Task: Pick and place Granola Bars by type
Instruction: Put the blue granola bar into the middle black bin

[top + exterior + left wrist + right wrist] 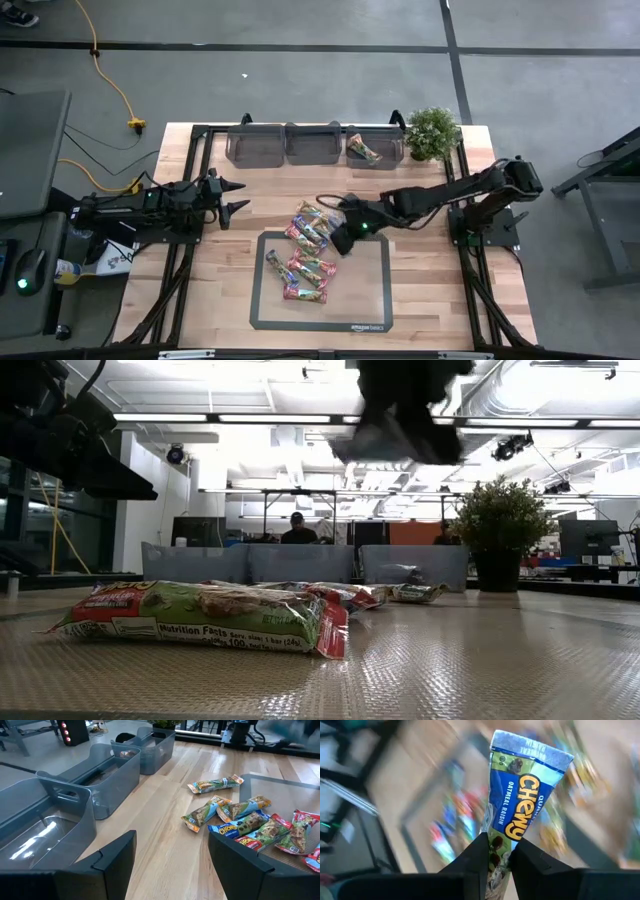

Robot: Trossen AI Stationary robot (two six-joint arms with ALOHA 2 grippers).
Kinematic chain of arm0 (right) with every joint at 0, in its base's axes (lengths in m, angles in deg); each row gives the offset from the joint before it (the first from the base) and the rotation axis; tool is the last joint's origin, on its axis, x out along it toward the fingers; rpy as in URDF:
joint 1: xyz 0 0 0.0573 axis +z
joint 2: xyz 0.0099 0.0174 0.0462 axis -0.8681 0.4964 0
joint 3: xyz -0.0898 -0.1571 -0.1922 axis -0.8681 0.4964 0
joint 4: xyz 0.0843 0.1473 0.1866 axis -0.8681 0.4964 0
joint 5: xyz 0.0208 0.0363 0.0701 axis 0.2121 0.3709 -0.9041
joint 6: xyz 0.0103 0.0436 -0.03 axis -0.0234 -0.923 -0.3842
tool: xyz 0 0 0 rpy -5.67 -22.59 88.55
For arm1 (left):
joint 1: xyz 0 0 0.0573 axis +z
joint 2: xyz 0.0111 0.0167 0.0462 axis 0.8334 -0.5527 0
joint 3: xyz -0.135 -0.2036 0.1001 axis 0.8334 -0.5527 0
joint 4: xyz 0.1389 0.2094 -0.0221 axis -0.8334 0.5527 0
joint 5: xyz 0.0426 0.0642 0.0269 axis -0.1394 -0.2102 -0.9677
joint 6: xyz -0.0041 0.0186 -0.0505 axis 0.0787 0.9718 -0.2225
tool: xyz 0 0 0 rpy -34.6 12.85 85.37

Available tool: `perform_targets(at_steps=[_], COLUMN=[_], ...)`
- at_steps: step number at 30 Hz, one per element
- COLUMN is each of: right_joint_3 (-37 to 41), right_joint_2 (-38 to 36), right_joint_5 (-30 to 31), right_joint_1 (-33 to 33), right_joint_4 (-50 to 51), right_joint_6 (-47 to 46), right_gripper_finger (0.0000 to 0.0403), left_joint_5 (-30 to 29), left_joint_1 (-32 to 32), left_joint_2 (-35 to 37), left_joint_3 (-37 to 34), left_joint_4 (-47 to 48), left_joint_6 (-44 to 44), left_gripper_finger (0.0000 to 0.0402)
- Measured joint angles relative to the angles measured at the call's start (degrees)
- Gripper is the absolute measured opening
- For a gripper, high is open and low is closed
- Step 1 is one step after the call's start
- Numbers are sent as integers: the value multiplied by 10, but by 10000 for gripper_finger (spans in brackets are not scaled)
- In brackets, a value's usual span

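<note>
Several granola bars [308,252] in red, green and blue wrappers lie in a loose pile on the wooden table and on the dark-framed mat [372,300]; they also show in the left wrist view [240,820] and the low view [200,615]. My right gripper [342,236] hangs over the pile's right side, shut on a blue bar [525,795]. In the low view this gripper [400,410] is high above the table. My left gripper [234,196] waits open at the table's left, its fingers [115,857] holding nothing. My right gripper pinches the blue bar between its two fingers near the middle of the wrapper [498,851]. The fingers lie along the bar and slant down from the table's right side. One end of the bar sticks out past the fingertips, lifted clear of the table.
Three grey translucent bins [313,143] stand in a row at the far edge; the right one [390,150] holds a bar [362,148]. A potted plant [432,132] stands right of them. Bare wood lies between the pile and the bins.
</note>
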Motion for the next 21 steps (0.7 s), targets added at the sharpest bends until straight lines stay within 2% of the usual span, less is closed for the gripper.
perform_targets(at_steps=[11, 17, 21], right_joint_3=[-63, -66, -66], right_joint_2=[0, 0, -1], right_joint_5=[85, 103, 107], right_joint_1=[0, 0, 0], right_joint_4=[-197, -295, -323], right_joint_6=[251, 333, 358], right_gripper_finger=[59, 59, 59], left_joint_5=[0, 0, 0], left_joint_1=[0, 0, 0], left_joint_2=[0, 0, 0], left_joint_3=[0, 0, 0], left_joint_4=[0, 0, 0], left_joint_6=[0, 0, 0], left_gripper_finger=[243, 243, 243])
